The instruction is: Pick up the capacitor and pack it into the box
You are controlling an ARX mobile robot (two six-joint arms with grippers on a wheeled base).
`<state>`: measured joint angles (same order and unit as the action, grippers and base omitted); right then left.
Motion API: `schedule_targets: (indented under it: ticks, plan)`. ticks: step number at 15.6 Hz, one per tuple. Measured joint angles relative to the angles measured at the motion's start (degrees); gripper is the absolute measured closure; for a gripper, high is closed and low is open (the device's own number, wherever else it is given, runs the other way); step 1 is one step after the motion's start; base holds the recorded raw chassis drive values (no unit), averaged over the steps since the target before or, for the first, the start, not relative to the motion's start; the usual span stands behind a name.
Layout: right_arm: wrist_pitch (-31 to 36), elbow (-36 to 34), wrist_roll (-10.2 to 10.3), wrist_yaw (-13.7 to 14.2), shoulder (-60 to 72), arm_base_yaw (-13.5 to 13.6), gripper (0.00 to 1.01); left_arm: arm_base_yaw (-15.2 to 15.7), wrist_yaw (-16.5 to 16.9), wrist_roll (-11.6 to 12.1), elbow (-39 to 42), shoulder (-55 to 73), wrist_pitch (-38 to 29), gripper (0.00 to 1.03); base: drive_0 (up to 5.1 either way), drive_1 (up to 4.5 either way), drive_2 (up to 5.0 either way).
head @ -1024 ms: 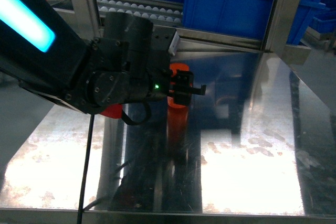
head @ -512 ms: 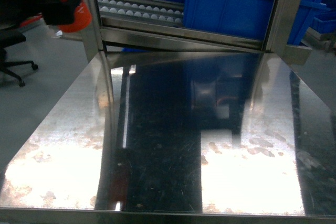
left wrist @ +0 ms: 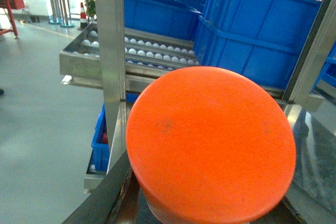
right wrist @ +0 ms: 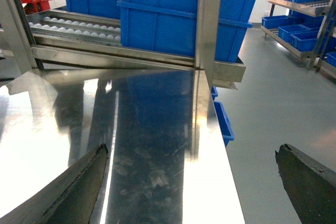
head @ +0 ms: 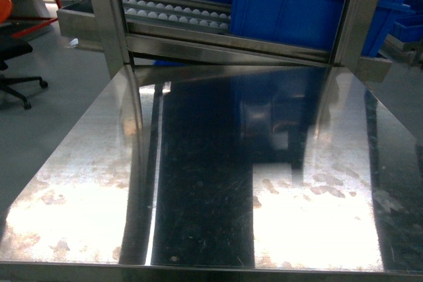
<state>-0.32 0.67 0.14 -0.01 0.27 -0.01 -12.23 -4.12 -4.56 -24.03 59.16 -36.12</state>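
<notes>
- Capacitor (left wrist: pixel 210 145) — a fat orange cylinder seen end-on. Its flat round face fills most of the left wrist view, so it sits right in front of that camera and is off the bench (head: pixel 198 163).
- Left fingers (left wrist: pixel 107 192) — only dark edges show at the lower corners of the view, running in under the orange body. Judged from this, they are closed on the capacitor and carrying it; the contact itself is hidden behind the orange face.
- The held part hangs by the bench's left edge, beside a steel post (left wrist: pixel 113 35), with floor visible below. This explains why the head view shows only a sliver of the part and not the arm.
- Right fingers (right wrist: pixel 79 187) — spread wide with nothing between them, low over the bench's right side. The pose reads as waiting, perhaps ready to steady a container.
- Box — not in any view. The polished steel bench carries no tub or lid where the cameras look.
- Blue bins (head: pixel 284 4) and the roller rack (head: pixel 175 12) stand behind the bench at the far edge. They are stock, not the packing target.
- Stage, as a judgement: the pick is done and the packing is not yet begun. The next move calls for finding the box.
</notes>
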Motion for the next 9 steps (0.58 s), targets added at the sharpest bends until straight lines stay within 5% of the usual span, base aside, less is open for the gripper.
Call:
schedule_targets:
  ticks: [9]
  plan:
    - [0.0, 0.0, 0.0, 0.0, 0.0, 0.0, 0.03, 0.0, 0.0, 0.0, 0.0, 0.4, 0.0, 0.58, 0.0, 0.00, 0.0]
